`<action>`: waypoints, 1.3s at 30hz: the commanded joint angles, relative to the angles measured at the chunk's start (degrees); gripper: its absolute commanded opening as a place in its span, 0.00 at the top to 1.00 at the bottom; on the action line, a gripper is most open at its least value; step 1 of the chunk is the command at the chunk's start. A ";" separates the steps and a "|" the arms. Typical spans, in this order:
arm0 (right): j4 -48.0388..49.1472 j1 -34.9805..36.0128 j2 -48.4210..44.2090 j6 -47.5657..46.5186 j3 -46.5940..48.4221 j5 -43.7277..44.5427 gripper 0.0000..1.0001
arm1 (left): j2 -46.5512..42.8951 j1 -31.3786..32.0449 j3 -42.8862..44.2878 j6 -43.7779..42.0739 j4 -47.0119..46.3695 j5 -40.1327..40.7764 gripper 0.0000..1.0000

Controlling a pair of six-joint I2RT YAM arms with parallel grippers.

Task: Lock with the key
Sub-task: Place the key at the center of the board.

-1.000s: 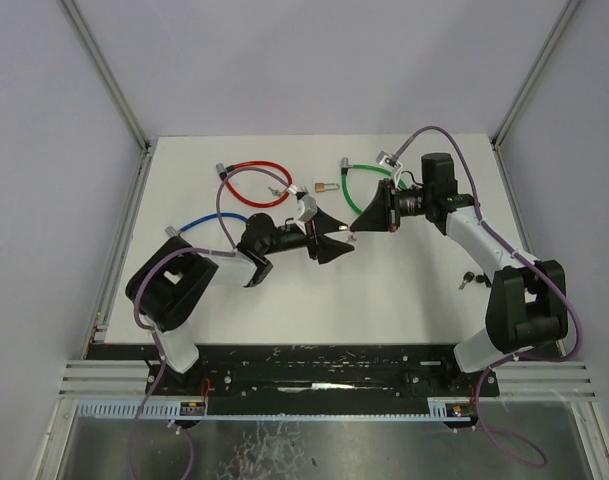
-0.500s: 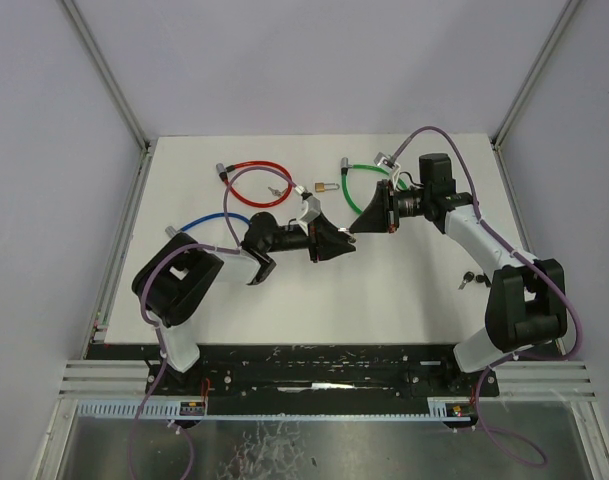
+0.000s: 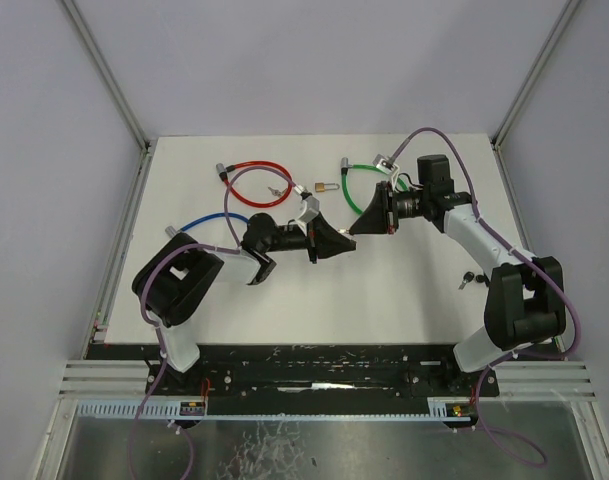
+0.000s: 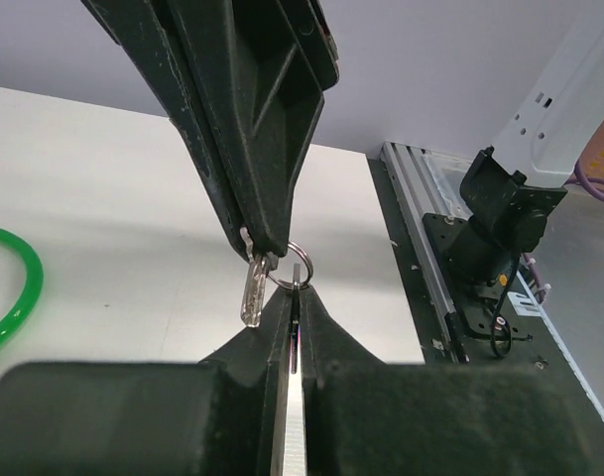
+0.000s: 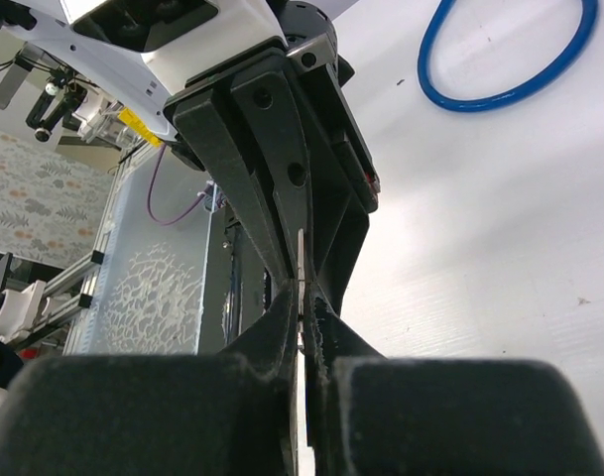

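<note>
Left wrist cam: who's got the key [image 4: 252, 290]? —mo

Right gripper [image 4: 266, 244] is pinched tight on its head, blade dangling. Left gripper [image 4: 295, 295] clamps a second key on the ring [image 4: 307, 264] right beside it, above the table [image 4: 103, 178]. —jay

Shiny metal key [image 4: 252, 290], polished metal ring [image 4: 308, 262], matt black plastic left gripper [image 4: 295, 294], smooth matt white table [image 4: 103, 198]

The left gripper [image 3: 346, 237] edged toward the right gripper [image 3: 357, 229]; it closed on a key on the ring [image 4: 308, 260].
</note>
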State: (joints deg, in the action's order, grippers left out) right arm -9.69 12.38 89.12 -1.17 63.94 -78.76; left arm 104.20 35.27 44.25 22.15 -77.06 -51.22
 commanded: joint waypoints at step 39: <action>-15.28 0.20 0.61 -19.21 7.26 4.05 0.47 | -15.27 -28.14 -1.86 21.19 78.40 65.14 1.00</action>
State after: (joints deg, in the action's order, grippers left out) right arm -26.02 12.43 89.45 -20.40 70.26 -74.39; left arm 85.45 7.33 36.95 41.28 -9.32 5.04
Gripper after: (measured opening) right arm 0.532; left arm 0.009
